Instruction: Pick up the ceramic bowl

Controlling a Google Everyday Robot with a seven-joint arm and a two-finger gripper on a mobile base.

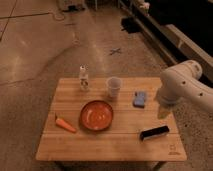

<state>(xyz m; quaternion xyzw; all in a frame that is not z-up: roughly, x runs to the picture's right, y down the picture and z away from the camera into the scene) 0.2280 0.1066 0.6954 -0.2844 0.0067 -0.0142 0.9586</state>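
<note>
The ceramic bowl (97, 115) is a wide, shallow orange-red glossy bowl. It sits upright on the wooden table (70, 145), a little left of the middle. My white arm (182, 85) comes in from the right. Its gripper (162, 111) hangs over the table's right edge, well to the right of the bowl and apart from it. Nothing shows in the gripper.
A translucent white cup (114, 87) stands behind the bowl. A small clear bottle (84, 78) is at the back left, and a carrot (65, 124) lies at the left. A blue sponge (140, 99) and a black oblong object (154, 132) lie on the right, near the gripper.
</note>
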